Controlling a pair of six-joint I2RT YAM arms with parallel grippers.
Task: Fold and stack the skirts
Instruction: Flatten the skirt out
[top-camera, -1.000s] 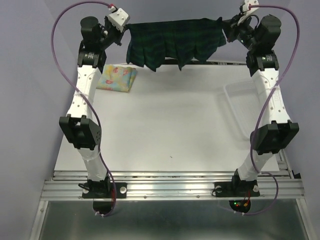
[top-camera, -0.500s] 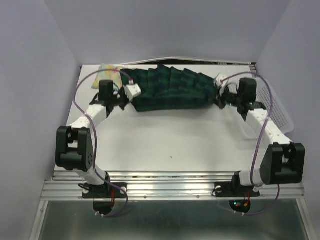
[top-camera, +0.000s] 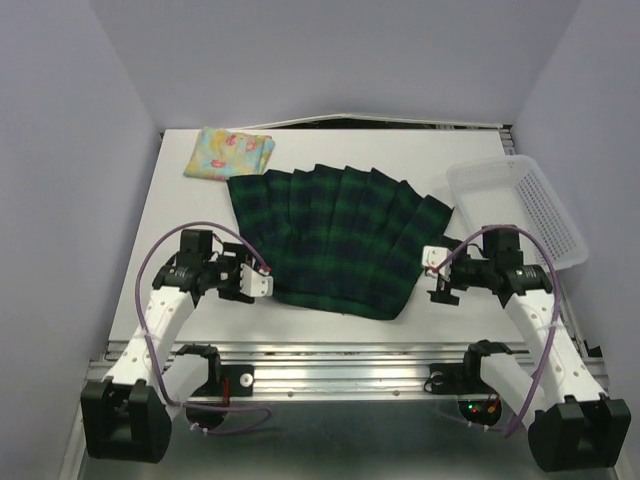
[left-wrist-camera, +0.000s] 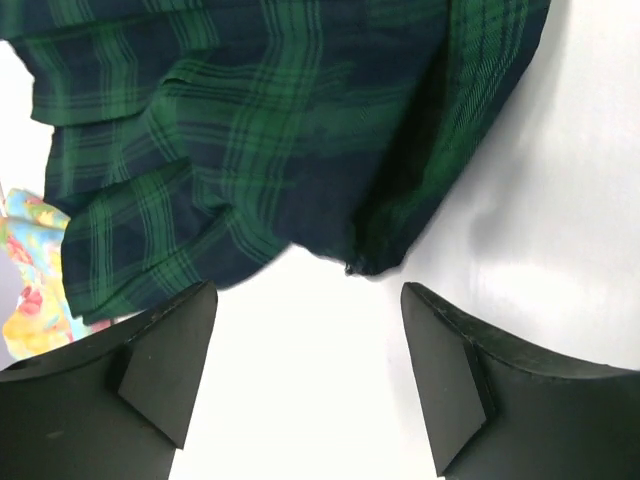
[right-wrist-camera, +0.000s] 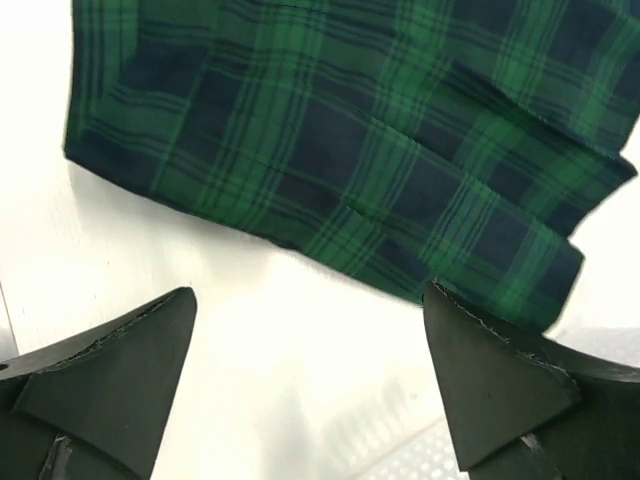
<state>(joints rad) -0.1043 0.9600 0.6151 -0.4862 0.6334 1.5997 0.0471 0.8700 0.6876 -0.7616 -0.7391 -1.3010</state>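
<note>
Shows the plaid skirt (top-camera: 335, 235) spread flat in the middle of the table (top-camera: 200, 225), pleats fanned out toward the far side, narrower edge toward the near side. Puts the floral skirt (top-camera: 229, 153) at the far left, folded into a small pad just beside the plaid's far left corner; cannot tell whether the two touch.

Finds the left gripper (top-camera: 262, 288) low over the table just off the plaid's near left corner, fingers spread wide with nothing between them. From the left wrist, has the dark fingers (left-wrist-camera: 160, 365) flanking bare white tabletop, a corner of plaid (left-wrist-camera: 250, 120) just ahead of the gap and a sliver of floral cloth (left-wrist-camera: 30, 280) at the left edge.

Sets the right gripper (top-camera: 437, 275) just off the plaid's near right edge, likewise wide apart and empty. From the right wrist, frames bare table between the fingers (right-wrist-camera: 120, 370) and the plaid's edge (right-wrist-camera: 330, 130) beyond them.

Leaves a white mesh basket (top-camera: 480, 168) at the right side, near the plaid's far right corner.
</note>
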